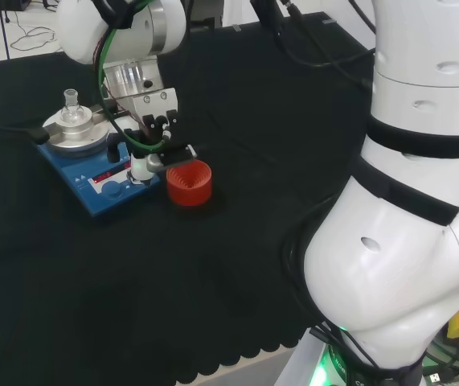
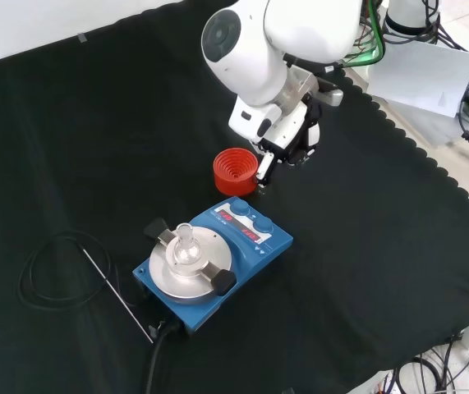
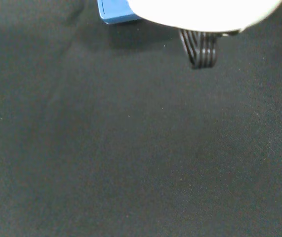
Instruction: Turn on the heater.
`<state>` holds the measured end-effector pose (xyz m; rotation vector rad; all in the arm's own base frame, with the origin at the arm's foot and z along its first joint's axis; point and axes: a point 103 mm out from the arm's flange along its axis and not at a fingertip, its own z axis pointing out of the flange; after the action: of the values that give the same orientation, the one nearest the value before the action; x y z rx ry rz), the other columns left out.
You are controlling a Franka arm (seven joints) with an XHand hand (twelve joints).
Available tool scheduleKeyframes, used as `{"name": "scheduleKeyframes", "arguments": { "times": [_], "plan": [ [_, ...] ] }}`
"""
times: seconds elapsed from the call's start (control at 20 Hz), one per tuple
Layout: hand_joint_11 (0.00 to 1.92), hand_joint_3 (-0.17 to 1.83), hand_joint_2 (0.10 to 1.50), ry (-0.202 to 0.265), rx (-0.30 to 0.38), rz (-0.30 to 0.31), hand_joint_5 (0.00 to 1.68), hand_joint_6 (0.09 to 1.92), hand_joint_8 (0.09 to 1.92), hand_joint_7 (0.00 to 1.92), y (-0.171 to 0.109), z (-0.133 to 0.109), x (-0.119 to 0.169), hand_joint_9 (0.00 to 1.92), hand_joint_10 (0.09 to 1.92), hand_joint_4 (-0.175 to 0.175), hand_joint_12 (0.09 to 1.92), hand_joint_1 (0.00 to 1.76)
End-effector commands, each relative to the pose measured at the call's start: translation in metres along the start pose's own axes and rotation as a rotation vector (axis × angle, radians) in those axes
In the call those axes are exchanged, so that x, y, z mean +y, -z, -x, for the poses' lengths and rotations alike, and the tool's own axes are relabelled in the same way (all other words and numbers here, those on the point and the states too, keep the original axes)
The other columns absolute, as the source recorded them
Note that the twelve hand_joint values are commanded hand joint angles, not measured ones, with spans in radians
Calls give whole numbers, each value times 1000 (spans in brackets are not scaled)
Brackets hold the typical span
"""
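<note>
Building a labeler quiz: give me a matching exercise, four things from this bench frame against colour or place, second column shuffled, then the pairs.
Things:
1. heater
2. ribbed stand
3. glass flask
4. hand

Descriptions:
A. red, on the cloth beside the heater
B. blue body, two knobs at the panel
C. above the cloth by the red stand, fingers pointing down
D. clear, on the round metal plate

Pairs: 1-B, 2-A, 3-D, 4-C

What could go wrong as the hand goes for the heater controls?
The red ring stands right beside the hand, so a sideways drift could knock it away. The small flask sits on the heater plate near the knobs; a hard push on the panel might jolt it over.
</note>
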<state>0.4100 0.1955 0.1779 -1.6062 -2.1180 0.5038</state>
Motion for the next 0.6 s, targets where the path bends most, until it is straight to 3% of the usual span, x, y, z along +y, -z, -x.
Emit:
{"name": "scheduleKeyframes", "arguments": {
  "times": [0.05,0.6],
  "plan": [
    [1374,1202,612,6,-12,-38,278,757,1866,1623,-7,4,13,1664,1821,-66,1555,1479],
    [1376,1205,611,26,-14,-66,293,655,1869,1619,-16,0,30,1661,1826,-59,1553,1478]
  ]
}}
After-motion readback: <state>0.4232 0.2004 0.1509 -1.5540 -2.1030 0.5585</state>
